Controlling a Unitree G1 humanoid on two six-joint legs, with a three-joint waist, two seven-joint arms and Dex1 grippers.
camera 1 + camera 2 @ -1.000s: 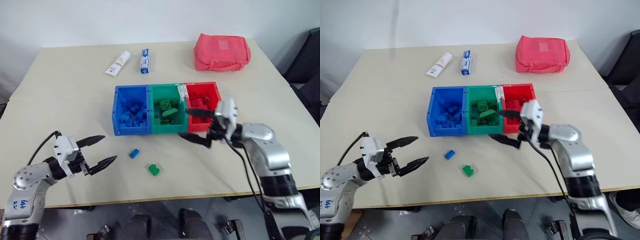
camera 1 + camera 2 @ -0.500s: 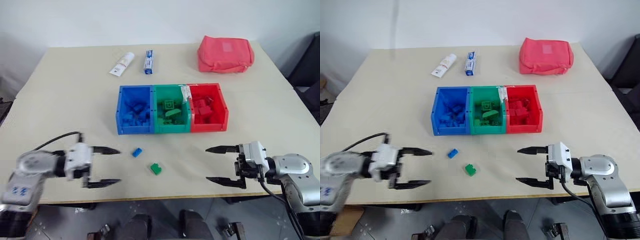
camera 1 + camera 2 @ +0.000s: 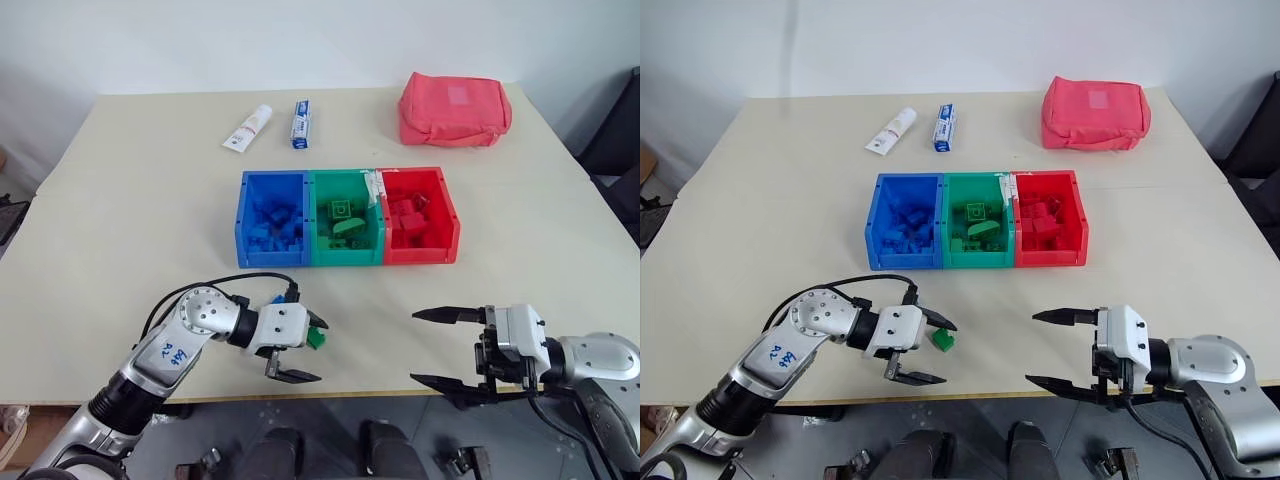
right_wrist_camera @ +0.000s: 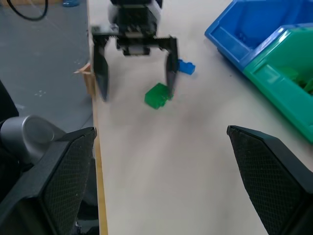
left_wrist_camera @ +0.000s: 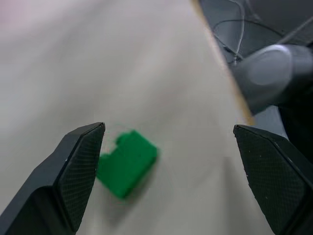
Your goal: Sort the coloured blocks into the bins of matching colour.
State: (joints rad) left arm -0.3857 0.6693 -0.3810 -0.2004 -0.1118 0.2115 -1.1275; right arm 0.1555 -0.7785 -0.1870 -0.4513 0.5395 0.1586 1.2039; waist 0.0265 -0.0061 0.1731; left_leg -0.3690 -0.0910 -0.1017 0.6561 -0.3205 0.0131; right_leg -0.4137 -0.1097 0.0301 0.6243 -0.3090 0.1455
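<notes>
Three joined bins sit mid-table: blue (image 3: 274,258), green (image 3: 346,258) and red (image 3: 420,256), each holding bricks of its own colour. A small green block (image 3: 314,338) lies near the table's front edge. My left gripper (image 3: 314,350) is open, with its fingers on either side of that block; in the left wrist view the green block (image 5: 128,161) rests close to one finger (image 5: 78,171). A tiny blue block (image 4: 186,66) lies just behind the left gripper (image 4: 137,93). My right gripper (image 3: 414,347) is open and empty, further right along the front edge.
A red fabric pouch (image 3: 455,107) lies at the back right. Two tubes (image 3: 247,128) (image 3: 300,123) lie at the back, left of middle. The table's front edge (image 3: 360,396) runs just below both grippers.
My left gripper has swung right and now straddles the green block, its fingers slightly closer together. My right gripper has drawn back from the red bin toward the front edge.
</notes>
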